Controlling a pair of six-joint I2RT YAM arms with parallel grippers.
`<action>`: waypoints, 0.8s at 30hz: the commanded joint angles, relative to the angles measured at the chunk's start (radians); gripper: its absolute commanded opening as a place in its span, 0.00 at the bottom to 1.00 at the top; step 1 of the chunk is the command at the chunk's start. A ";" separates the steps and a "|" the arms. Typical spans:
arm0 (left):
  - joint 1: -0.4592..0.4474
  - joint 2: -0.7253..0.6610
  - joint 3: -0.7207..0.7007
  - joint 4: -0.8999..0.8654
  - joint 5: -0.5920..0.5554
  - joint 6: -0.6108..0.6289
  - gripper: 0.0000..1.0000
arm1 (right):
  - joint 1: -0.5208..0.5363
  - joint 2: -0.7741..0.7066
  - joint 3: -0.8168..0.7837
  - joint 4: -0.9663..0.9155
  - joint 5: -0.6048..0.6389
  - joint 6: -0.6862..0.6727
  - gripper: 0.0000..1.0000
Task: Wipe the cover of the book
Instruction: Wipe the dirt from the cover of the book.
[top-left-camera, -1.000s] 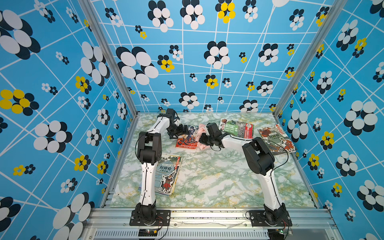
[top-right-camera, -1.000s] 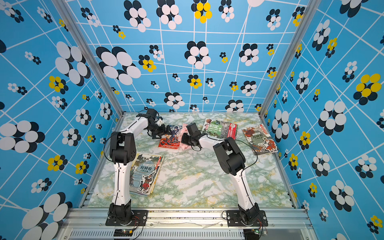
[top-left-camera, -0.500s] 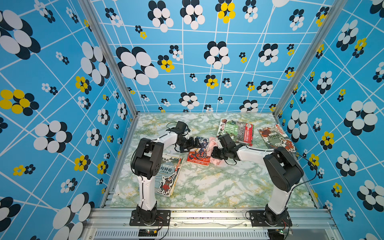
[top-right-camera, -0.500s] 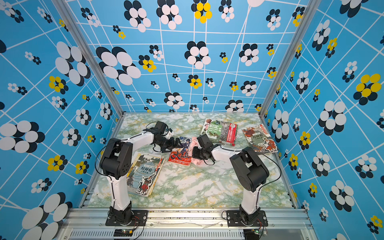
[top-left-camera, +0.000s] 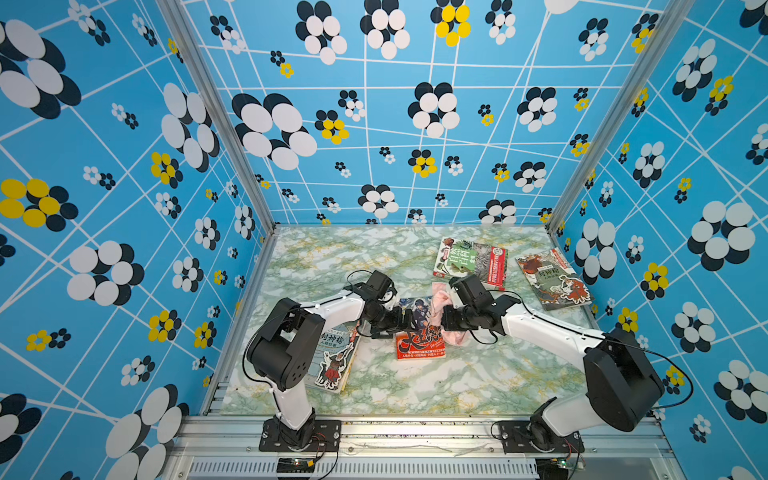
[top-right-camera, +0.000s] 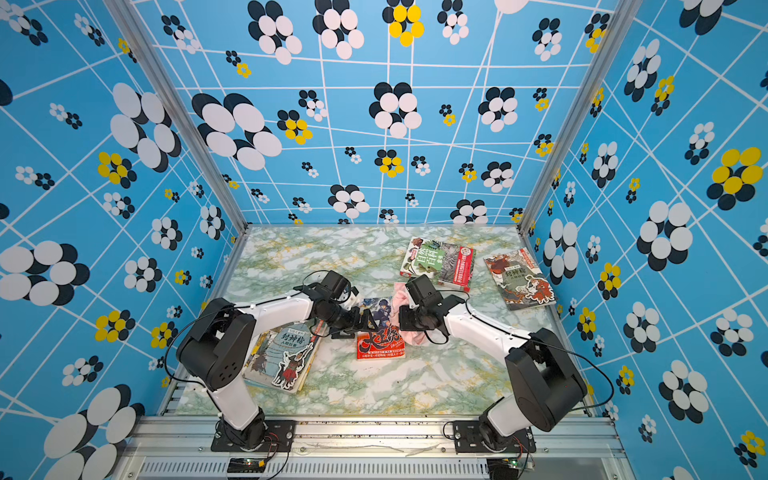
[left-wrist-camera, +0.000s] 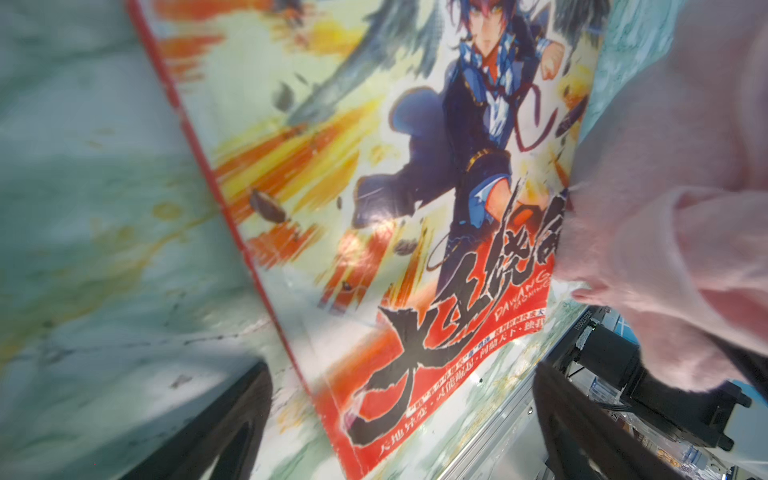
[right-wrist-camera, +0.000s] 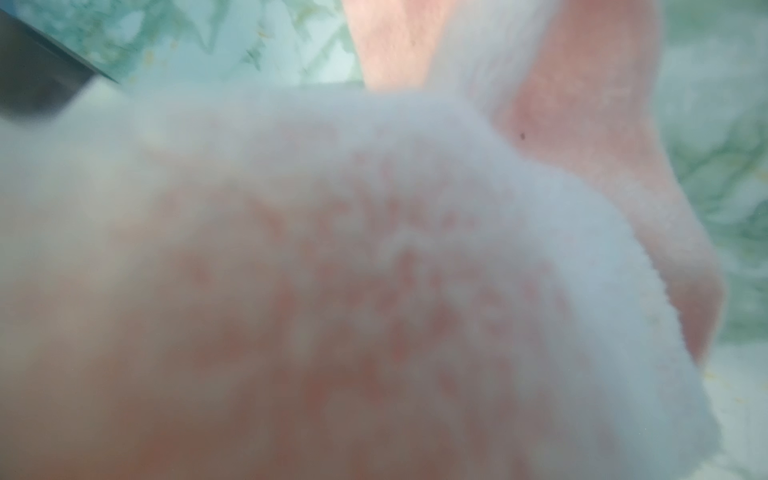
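The book (top-left-camera: 419, 334) (top-right-camera: 380, 336) lies flat in the middle of the table, with a red and orange cover showing a blue-haired figure. My left gripper (top-left-camera: 404, 321) (top-right-camera: 365, 318) is open over the book's left half. In the left wrist view its dark fingers (left-wrist-camera: 232, 419) stand wide on either side of the cover (left-wrist-camera: 374, 208). My right gripper (top-left-camera: 445, 319) (top-right-camera: 404, 320) is shut on a pink cloth (top-left-camera: 453, 334) (top-right-camera: 413, 332) that lies against the book's right edge. The cloth (right-wrist-camera: 374, 270) fills the right wrist view and hides the jaws.
Another book (top-left-camera: 334, 359) lies at the front left, partly under my left arm. A green and red book (top-left-camera: 469, 262) and a pale illustrated one (top-left-camera: 552, 278) lie at the back right. Metal frame rails (top-left-camera: 374, 428) edge the marble table (top-left-camera: 415, 390).
The book, the cloth and both grippers have slid together from the back of the table toward the front and right. The left gripper stays open and the right stays shut on the cloth.
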 joint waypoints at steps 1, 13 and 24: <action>0.040 -0.086 -0.012 0.001 -0.053 -0.031 0.99 | 0.009 -0.027 0.081 0.055 -0.042 -0.020 0.00; 0.150 -0.285 0.056 -0.142 -0.100 0.014 0.99 | 0.088 -0.122 0.199 0.058 0.033 -0.128 0.00; 0.191 -0.322 0.175 -0.324 -0.106 0.147 0.99 | 0.102 -0.116 0.126 0.138 -0.228 -0.018 0.00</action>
